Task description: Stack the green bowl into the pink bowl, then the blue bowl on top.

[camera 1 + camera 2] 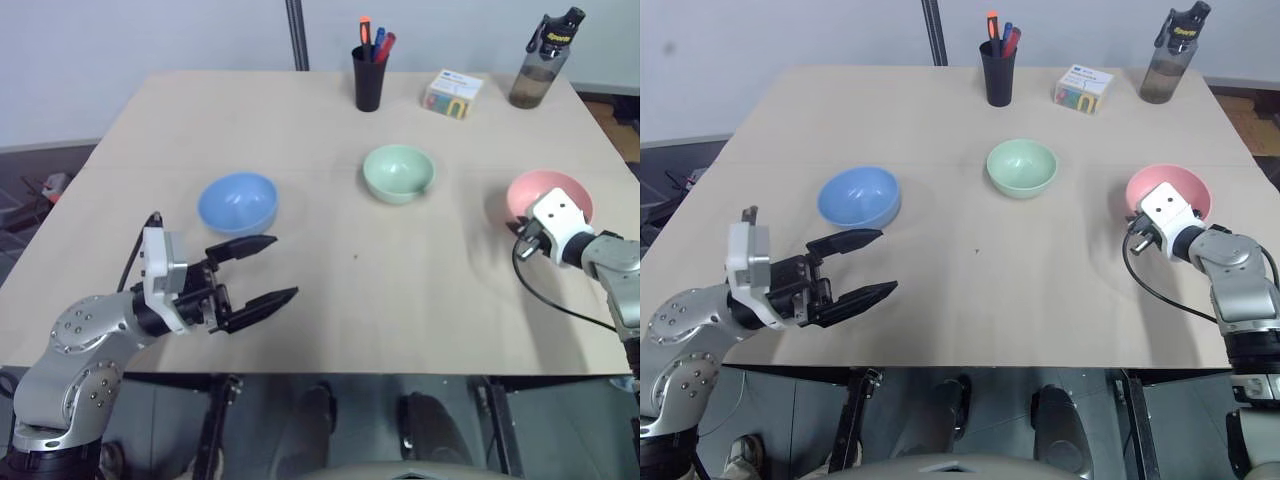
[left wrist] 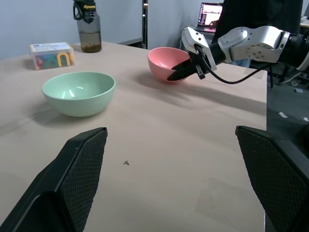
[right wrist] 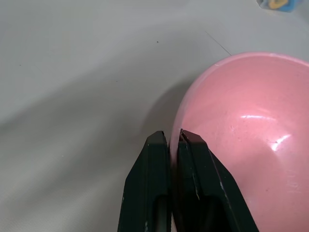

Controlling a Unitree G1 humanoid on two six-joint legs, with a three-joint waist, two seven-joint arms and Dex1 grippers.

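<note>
- While the right gripper (image 3: 173,137) sits at the near rim of the pink bowl (image 1: 552,190), its jaws are pinched together on that rim, one finger inside the wall and one outside.
- Pink bowl stands upright on the counter (image 1: 330,290), toward the right edge, nothing inside it.
- Green bowl (image 1: 398,172) stands upright and alone near the counter's middle, well apart from the pink bowl and to its left.
- Blue bowl (image 1: 237,202) stands upright further left, well apart from the green bowl, nothing in it.
- Left gripper (image 1: 262,270) hangs over the near left part of the counter, just this side of the blue bowl and not touching it; jaws spread wide apart, nothing between them.
- Along the far edge: a black cup of pens (image 1: 369,70), a small colourful box (image 1: 452,94) and a dark water bottle (image 1: 545,60), all clear of the bowls.
- Left wrist view also shows a laptop (image 2: 211,13) beyond the counter.
</note>
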